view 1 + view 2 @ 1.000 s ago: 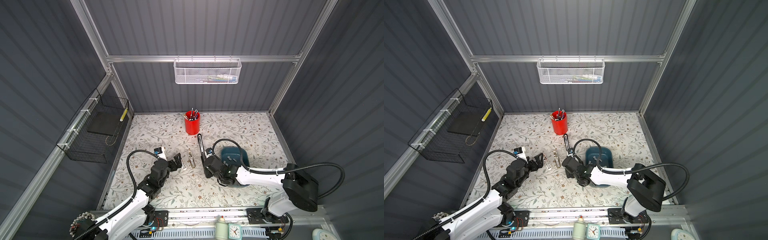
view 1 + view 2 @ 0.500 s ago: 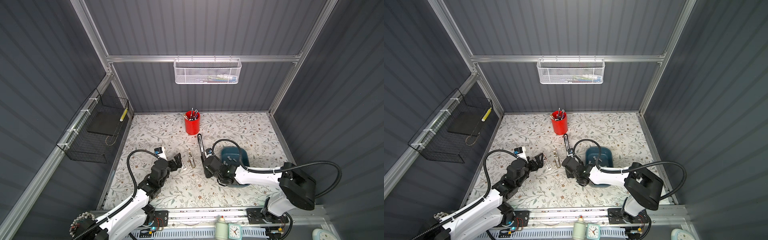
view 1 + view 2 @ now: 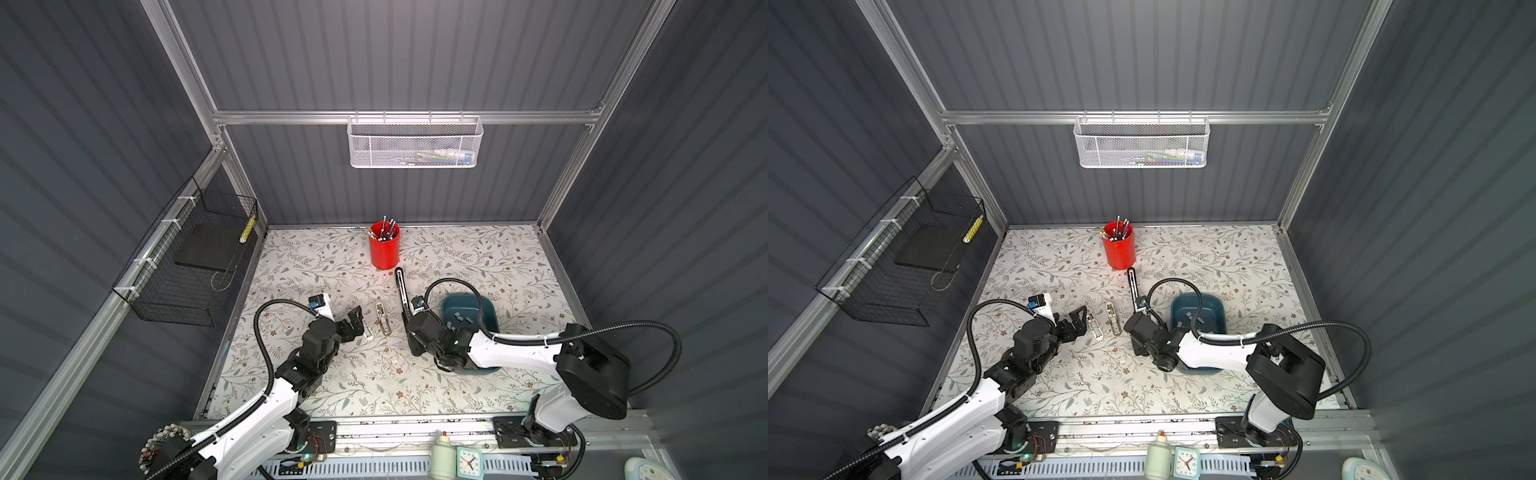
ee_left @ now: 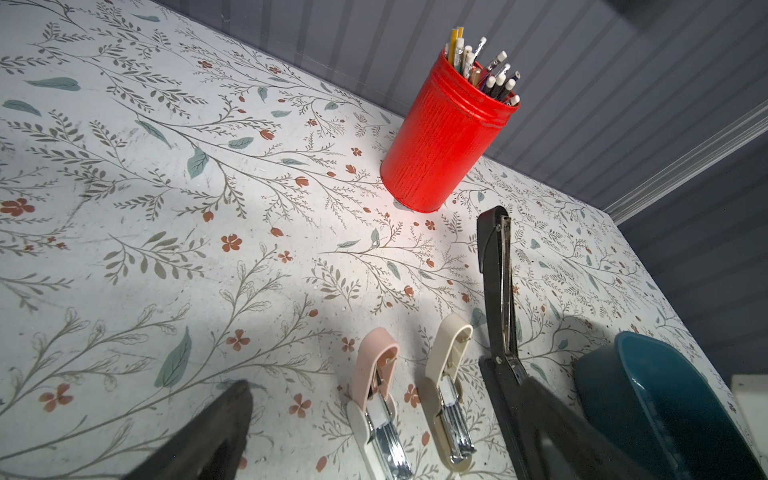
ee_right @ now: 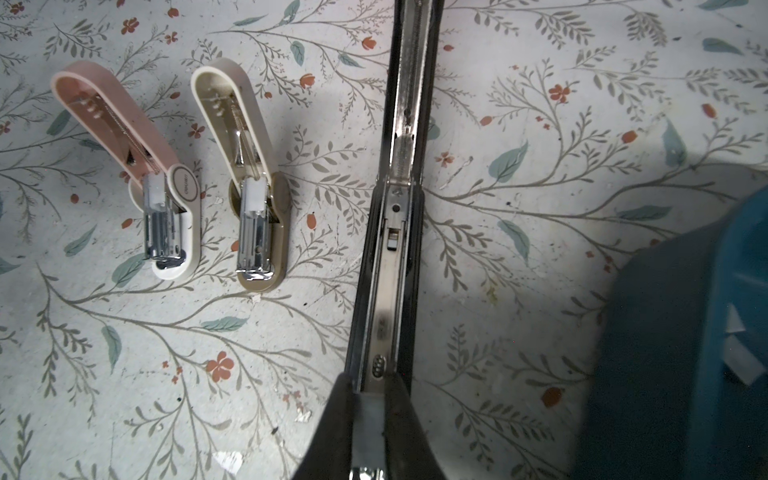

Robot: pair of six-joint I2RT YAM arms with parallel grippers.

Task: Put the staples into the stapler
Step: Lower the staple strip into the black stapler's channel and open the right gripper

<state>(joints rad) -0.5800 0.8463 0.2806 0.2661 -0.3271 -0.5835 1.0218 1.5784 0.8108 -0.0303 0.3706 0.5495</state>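
Note:
A long black stapler (image 3: 401, 286) (image 3: 1133, 286) (image 5: 405, 166) lies opened flat mid-table, its metal channel facing up. My right gripper (image 3: 414, 348) (image 3: 1138, 349) (image 5: 370, 386) points down at the channel's near end, shut on a pale grey strip of staples (image 5: 369, 415). Whether the strip touches the channel I cannot tell. More staples (image 3: 459, 318) (image 3: 1187, 322) lie in the blue tray (image 3: 490, 309) (image 3: 1219, 305). My left gripper (image 3: 355, 322) (image 3: 1077, 322) (image 4: 388, 399) stands open and empty, its fingers above the table, just left of a pink stapler (image 4: 376, 365).
The pink stapler (image 5: 124, 124) and a beige stapler (image 3: 383, 318) (image 5: 245, 145) lie open side by side, left of the black one. A red pencil cup (image 3: 384, 249) (image 4: 444, 137) stands behind. Wire baskets hang on the back and left walls.

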